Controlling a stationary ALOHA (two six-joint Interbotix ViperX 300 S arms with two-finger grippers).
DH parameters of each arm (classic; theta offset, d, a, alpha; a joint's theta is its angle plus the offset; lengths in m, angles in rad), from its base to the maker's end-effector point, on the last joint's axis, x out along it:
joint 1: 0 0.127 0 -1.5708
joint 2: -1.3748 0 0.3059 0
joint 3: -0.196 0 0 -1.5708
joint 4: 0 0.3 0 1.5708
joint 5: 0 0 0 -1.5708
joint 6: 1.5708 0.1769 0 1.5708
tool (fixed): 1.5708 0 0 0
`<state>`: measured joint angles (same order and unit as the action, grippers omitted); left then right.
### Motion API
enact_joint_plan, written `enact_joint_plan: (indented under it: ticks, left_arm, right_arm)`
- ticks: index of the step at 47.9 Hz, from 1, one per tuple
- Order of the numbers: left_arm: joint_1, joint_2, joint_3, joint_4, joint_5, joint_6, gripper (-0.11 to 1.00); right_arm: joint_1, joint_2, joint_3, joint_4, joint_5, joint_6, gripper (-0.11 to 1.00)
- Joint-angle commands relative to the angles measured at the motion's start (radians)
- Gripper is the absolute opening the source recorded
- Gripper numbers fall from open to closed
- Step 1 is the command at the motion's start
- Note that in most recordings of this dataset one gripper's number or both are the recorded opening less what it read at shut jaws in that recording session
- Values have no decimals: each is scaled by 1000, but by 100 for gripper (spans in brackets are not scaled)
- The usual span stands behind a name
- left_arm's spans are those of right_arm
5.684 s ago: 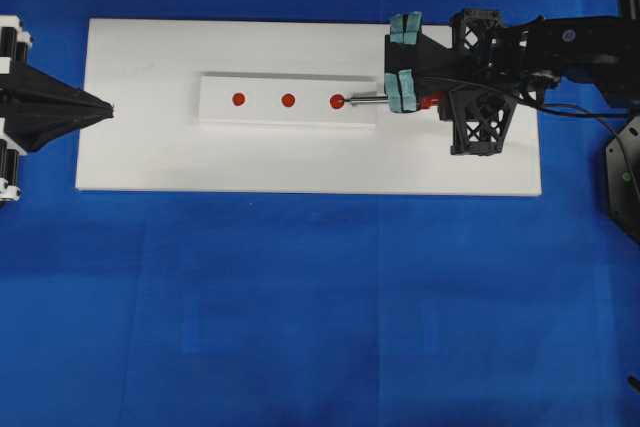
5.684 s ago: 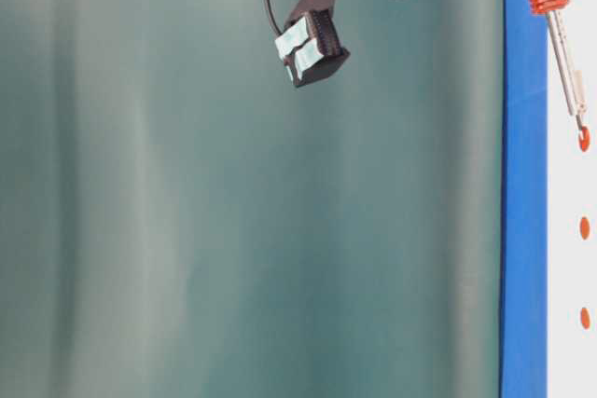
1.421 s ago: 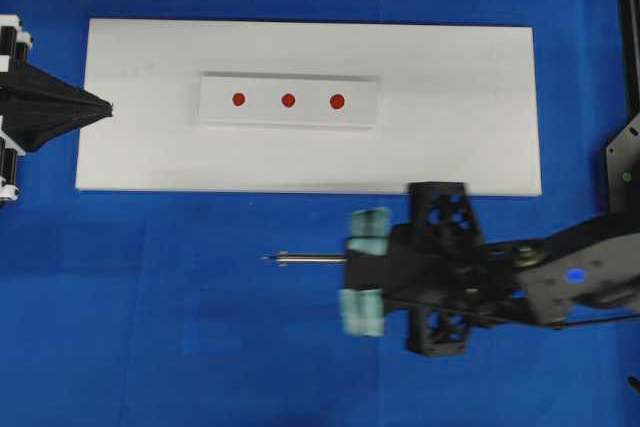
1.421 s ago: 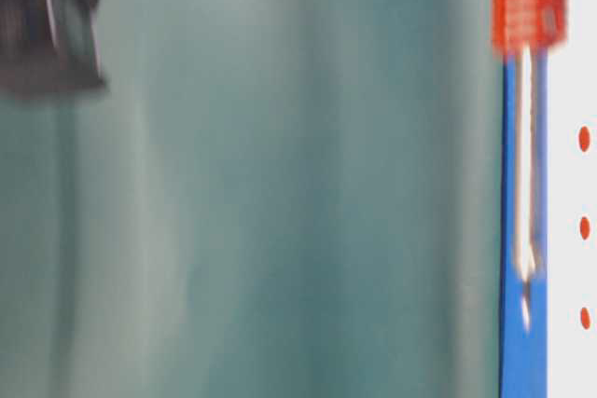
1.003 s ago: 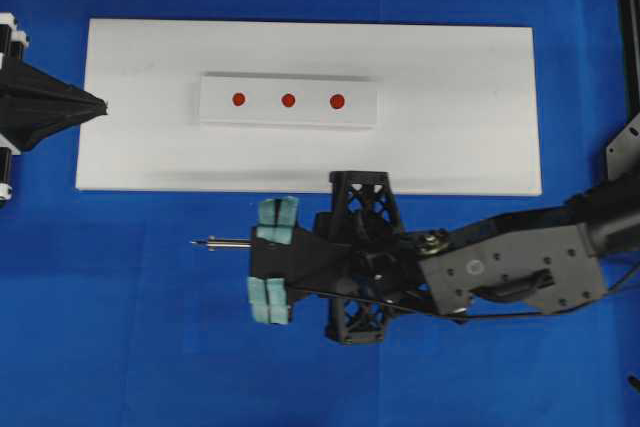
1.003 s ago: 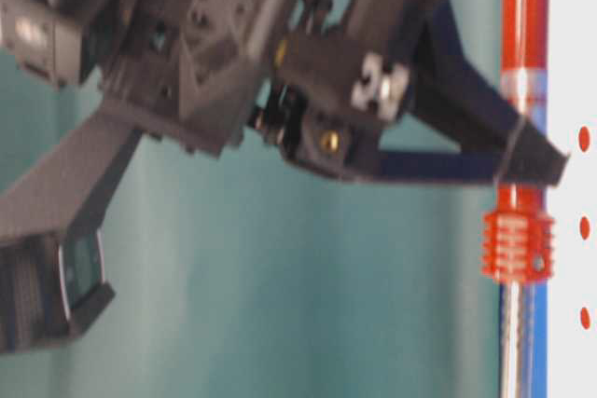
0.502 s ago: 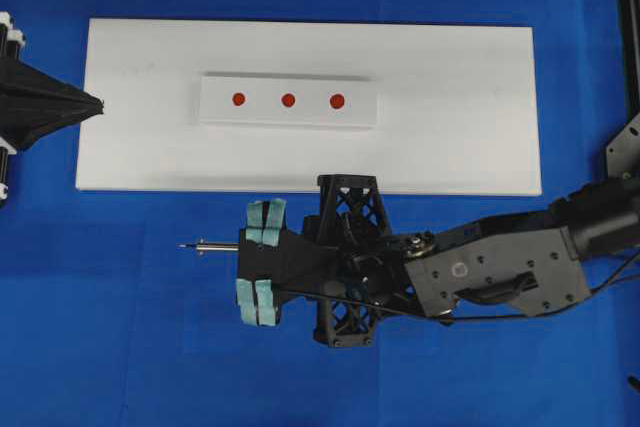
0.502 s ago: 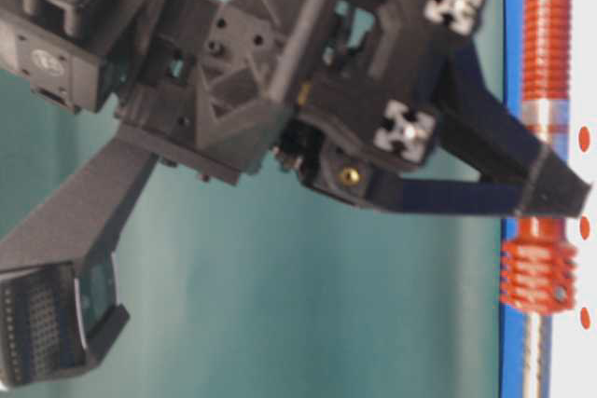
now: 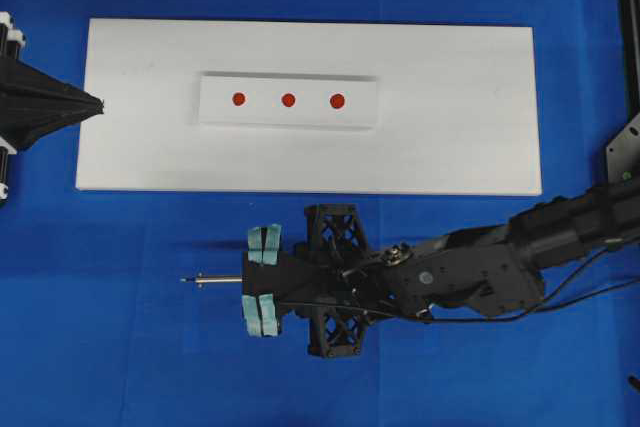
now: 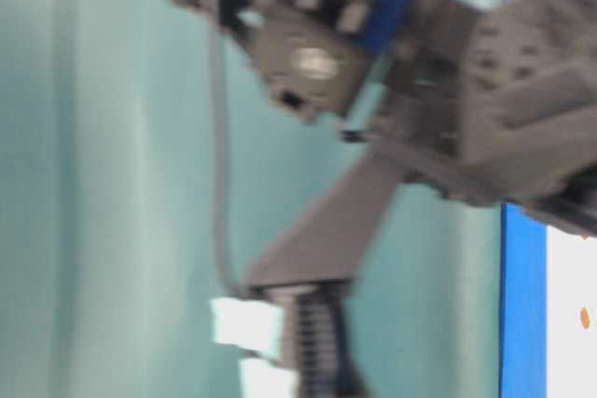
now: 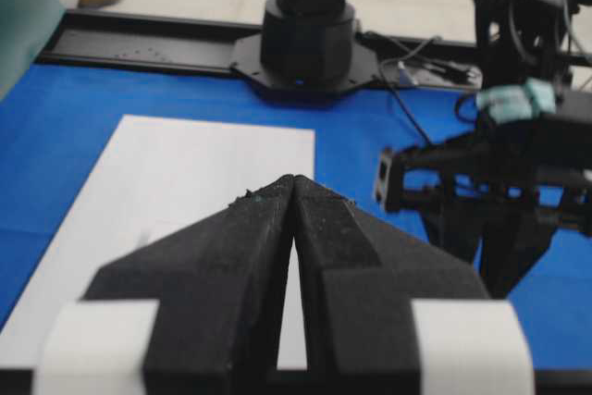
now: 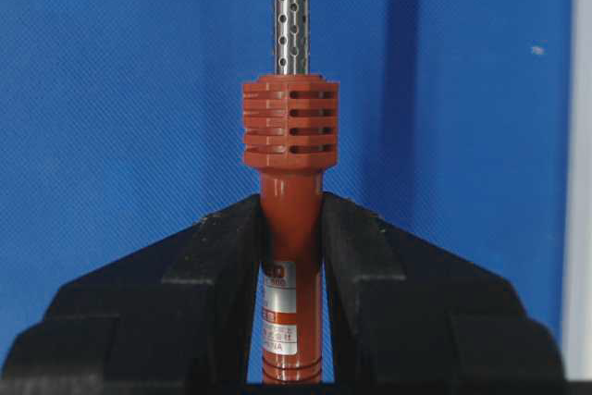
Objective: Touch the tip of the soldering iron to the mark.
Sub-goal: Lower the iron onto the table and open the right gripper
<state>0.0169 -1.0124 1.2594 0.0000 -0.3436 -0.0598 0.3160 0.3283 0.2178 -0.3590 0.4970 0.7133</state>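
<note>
Three red marks [image 9: 288, 100] sit on the white board [image 9: 460, 137], away from the soldering iron [image 9: 215, 280], which the right pincer [image 9: 260, 280] clamps by its handle, lying level over blue bench [image 9: 120, 347], tip leftward.

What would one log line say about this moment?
right claw: shut on soldering iron | iron: over blue cloth, off white board | tip: pointing left, clear of red marks | left claw: shut, empty
</note>
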Motion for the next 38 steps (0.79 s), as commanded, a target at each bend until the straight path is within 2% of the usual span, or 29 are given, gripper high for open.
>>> enact_joint_plan:
  ticks: [1,17,38]
  left_arm:
    - [2,5,-17,2,-5,-2,0]
    - [2,6,-17,2,-5,-2,0]
    - [2,5,-17,2,-5,-2,0]
  right_arm:
    - [-9,-3,0,2,-46,2,6]
    - [-26,54,15,-2,-143,0,6]
    - [-26,64,25,-2,-166,0,6]
